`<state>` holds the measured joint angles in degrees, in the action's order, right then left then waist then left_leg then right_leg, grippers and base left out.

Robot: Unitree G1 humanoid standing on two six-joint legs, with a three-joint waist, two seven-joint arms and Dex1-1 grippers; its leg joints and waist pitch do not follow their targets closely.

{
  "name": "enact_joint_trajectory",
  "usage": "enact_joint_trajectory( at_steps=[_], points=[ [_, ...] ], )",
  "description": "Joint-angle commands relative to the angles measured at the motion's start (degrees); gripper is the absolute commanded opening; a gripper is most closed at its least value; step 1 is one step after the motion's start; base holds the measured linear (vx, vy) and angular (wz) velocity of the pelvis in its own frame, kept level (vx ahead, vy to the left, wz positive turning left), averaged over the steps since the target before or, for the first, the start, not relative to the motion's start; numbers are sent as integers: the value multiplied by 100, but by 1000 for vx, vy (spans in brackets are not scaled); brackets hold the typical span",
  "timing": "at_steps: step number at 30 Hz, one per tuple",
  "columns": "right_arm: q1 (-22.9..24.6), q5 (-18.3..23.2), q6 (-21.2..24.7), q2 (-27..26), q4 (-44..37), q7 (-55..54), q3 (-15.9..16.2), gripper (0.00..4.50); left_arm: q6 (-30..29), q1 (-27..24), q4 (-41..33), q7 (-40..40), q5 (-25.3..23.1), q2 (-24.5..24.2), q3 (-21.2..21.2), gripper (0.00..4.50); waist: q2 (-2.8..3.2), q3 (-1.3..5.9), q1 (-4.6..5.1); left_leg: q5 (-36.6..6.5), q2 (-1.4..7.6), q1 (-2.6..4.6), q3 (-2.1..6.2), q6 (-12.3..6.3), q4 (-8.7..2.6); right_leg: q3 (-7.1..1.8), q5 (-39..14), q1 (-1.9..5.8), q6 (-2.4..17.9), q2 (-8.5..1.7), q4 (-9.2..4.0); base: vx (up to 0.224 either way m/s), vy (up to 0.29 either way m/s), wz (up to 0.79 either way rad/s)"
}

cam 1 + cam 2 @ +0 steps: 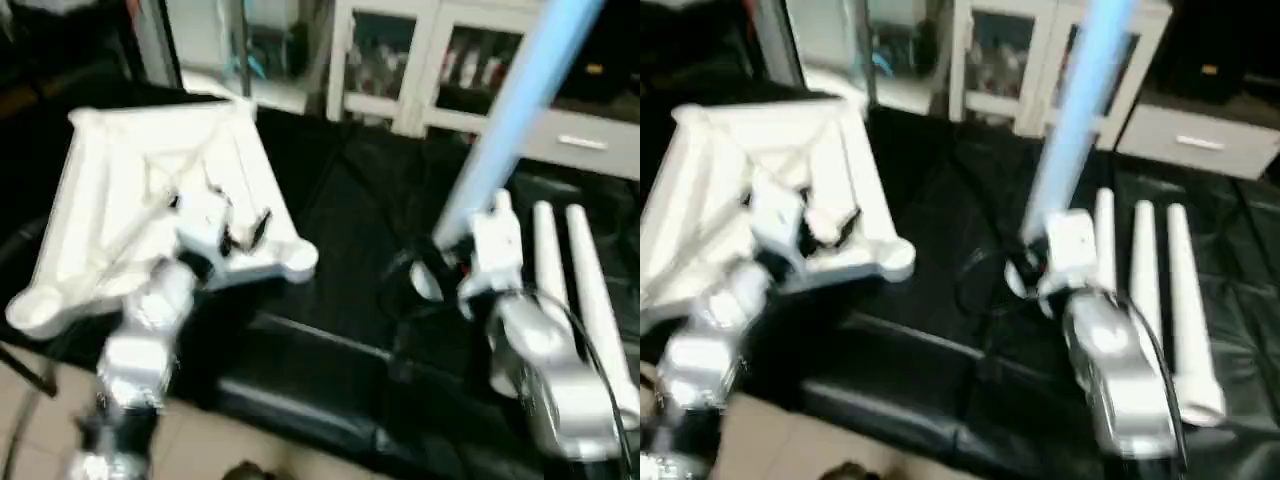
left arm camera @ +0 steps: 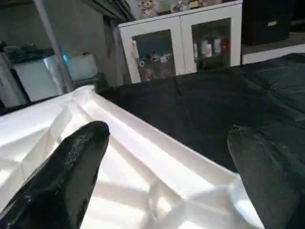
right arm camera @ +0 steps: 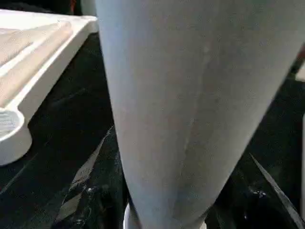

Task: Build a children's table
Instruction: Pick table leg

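The children's table top (image 1: 120, 190) lies upside down on the left, ribbed underside up, with a round corner socket (image 1: 297, 262) toward the middle. My left gripper (image 1: 245, 232) hovers over its near right part. In the left wrist view its fingers (image 2: 71, 167) stand wide apart above the ribs, so it is open and empty. My right gripper (image 1: 440, 265) is shut on the thick end of one white leg (image 1: 520, 100), which rises steeply up and away to the right. Three more legs (image 1: 1145, 270) lie side by side on the black surface beside my right forearm.
Everything rests on a black cloth-covered surface (image 1: 340, 200) whose front edge drops to a tiled floor (image 1: 200, 440). A white cabinet with glass doors (image 1: 400, 60) stands behind it, with a grey drawer front (image 1: 580, 140) to its right.
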<state>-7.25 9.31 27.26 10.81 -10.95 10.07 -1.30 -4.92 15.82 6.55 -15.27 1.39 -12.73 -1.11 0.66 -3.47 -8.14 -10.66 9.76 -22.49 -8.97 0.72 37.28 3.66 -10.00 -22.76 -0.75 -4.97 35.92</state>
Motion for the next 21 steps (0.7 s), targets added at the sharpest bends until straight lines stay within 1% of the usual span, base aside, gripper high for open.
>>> enact_joint_trajectory(
  at_steps=[1, 2, 3, 4, 5, 6, 7, 8, 9, 10, 11, 12, 13, 14, 15, 16, 17, 18, 19, 20, 21],
  points=[
    [19, 419, 26, -251, -385, 11, -219, 183, 19, -329, -217, 369, -149, 32, 77, 450, -38, 314, -38, -1093, 294, 77, 243, -174, -95, -979, -4095, 222, 754, -1062, -929, -16, 175, -30],
    [19, 419, 26, -251, -385, 11, -219, 183, 19, -329, -217, 369, -149, 32, 77, 450, 23, 326, -20, -1328, 282, 254, 139, -5, -177, -995, -4025, 95, 696, -782, -898, -16, 175, -30],
    [52, 453, 9, -230, -417, 78, -187, 183, -24, -455, -308, 506, -191, 63, 116, 450, -36, 299, 150, -2069, 236, 518, -97, 161, -428, -738, -3404, -178, 592, -226, -702, -75, 191, -42],
    [53, 453, 8, -228, -418, 81, -185, 183, -26, -460, -312, 514, -193, 65, 119, 450, 66, 291, 337, -3216, 246, 800, -270, 253, -592, -373, -2981, -457, 516, 114, -498, -92, 195, -48],
    [62, 424, -34, -194, -397, 126, -132, 183, -63, -506, -373, 639, -220, 112, 169, 450, 75, 285, 371, -3665, 309, 821, -415, 246, -675, -174, -2828, -536, 514, 180, -358, -92, 195, -48],
    [62, 420, -41, -190, -392, 132, -126, 183, -64, -509, -379, 654, -222, 119, 175, 450, 108, 274, 414, -4050, 381, 743, -549, 240, -794, 36, -2590, -532, 494, 218, -136, -73, 208, -51],
    [47, 415, -105, -151, -347, 222, -68, 183, -13, -513, -421, 817, -305, 177, 215, 450, 92, 272, 350, -4859, 748, 389, -839, 274, -1246, 484, -1606, -112, 474, 18, 884, -81, 190, -56],
    [44, 417, -109, -149, -339, 233, -63, 183, -4, -509, -427, 838, -313, 192, 222, 450, 128, 218, 254, -5119, 832, 236, -968, 343, -1401, 570, -1467, 34, 477, -39, 1119, -81, 190, -56],
    [42, 420, -115, -146, -329, 246, -56, 183, 6, -504, -435, 863, -323, 209, 231, 450, 58, 201, 29, -5208, 925, 127, -1237, 652, -1490, 569, -1730, 260, 478, -90, 1359, -107, 110, -59],
    [32, 426, -119, -140, -311, 262, -53, 183, 14, -491, -442, 895, -334, 236, 240, 450, -261, 319, 131, -4185, 762, 566, -1061, 1299, -748, -140, -4048, -50, 169, -494, 431, -28, 21, -57],
    [18, 457, -99, -162, -284, 300, -75, 183, 24, -467, -467, 1071, -468, 264, 242, 450, -561, 369, 3, -3201, 550, 712, -731, 1084, 310, -615, -5632, -325, -217, -1134, -416, -28, 21, -57],
    [8, 480, -84, -179, -266, 328, -94, 183, 24, -451, -484, 1197, -563, 280, 240, 450, -457, 325, -69, -2434, 355, 472, -425, 484, 741, -1182, -6194, -227, -344, -1431, -834, 43, 27, -65],
    [-6, 485, -97, -170, -249, 366, -101, 183, -31, -438, -524, 1281, -617, 310, 204, 450, -528, 372, -78, -846, -267, -674, 393, 14, 960, -961, -4010, 860, -541, -1281, -421, 47, 96, -62],
    [-34, 517, -88, -149, -225, 407, -115, 183, -126, -417, -551, 1358, -658, 349, 161, 450, -265, 427, -28, 641, 24, -217, 464, 464, -106, -134, -1196, 389, 58, -518, -26, 47, 96, -62],
    [-77, 547, -89, -106, -189, 437, -126, 183, -244, -395, -547, 1368, -630, 415, 118, 450, -191, 494, 47, 910, 57, -32, 411, 602, -281, 35, -579, 369, 305, -185, 9, 19, 88, -21],
    [-110, 549, -69, -72, -162, 462, -119, 183, -247, -390, -538, 1411, -671, 443, 89, 450, 87, 603, 68, 661, 360, 244, 646, 697, -450, 58, -175, 306, 480, -80, 70, -40, 118, 11],
    [-148, 536, -81, -33, -129, 502, -106, 183, -294, -388, -545, 1466, -723, 482, 61, 450, 164, 525, 332, 532, 1031, 281, 1015, 878, -765, 41, -190, 89, 586, 22, 457, -40, 118, 11],
    [-156, 534, -84, -24, -121, 511, -104, 183, -303, -388, -547, 1480, -739, 491, 56, 450, 194, 538, 388, 295, 1184, 345, 1116, 750, -875, 90, -480, 45, 598, 39, 548, -31, 116, 12],
    [-210, 552, -77, 0, -80, 550, -112, 183, -318, -391, -575, 1595, -831, 564, 37, 450, 149, 602, 454, 100, 1296, 481, 1202, 321, -864, 58, -839, -200, 577, 62, 684, 0, 0, 0],
    [-238, 566, -72, 7, -58, 564, -123, 183, -418, -387, -594, 1645, -860, 614, 38, 450, 174, 595, 458, 276, 1242, 454, 1186, 118, -847, 47, -878, -216, 588, 56, 691, 0, 0, 0],
    [-258, 570, -69, 10, -39, 576, -132, 183, -477, -367, -597, 1732, -983, 617, 16, 450, 92, 595, 489, 551, 1116, 404, 1115, -474, -837, 45, -836, -182, 704, 25, 622, -46, -56, 1]
  ],
)
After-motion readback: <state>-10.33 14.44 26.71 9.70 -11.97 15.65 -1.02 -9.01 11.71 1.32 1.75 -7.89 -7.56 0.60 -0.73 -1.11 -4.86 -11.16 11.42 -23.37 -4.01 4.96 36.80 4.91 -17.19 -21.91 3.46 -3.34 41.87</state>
